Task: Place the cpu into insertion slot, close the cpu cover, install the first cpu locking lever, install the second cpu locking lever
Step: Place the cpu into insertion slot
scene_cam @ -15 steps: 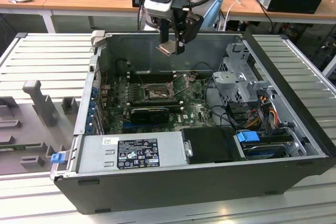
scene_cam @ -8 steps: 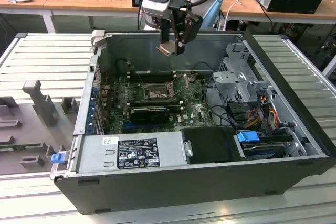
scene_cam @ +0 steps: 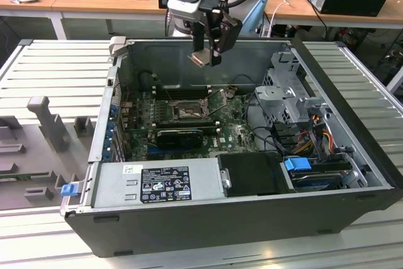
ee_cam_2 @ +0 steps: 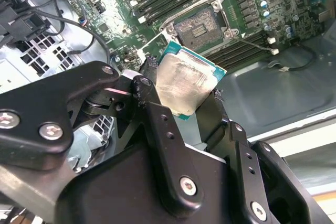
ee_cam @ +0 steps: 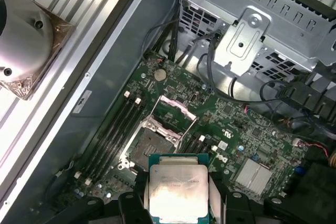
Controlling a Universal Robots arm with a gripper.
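The gripper is clenched on the cpu, high over the open computer case, toward its far side. Below, the insertion slot lies bare, the cpu cover tipped up. A printed label faces up on the near power supply. The case rests on a ribbed metal table.

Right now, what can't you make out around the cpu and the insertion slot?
- cpu underside: turned away in both wrist views.
- insertion slot near corner: behind the cpu, first wrist view.
- Its pins: too small, exterior view.
- cpu's gripped sides: covered by the gripper fingers, second wrist view.
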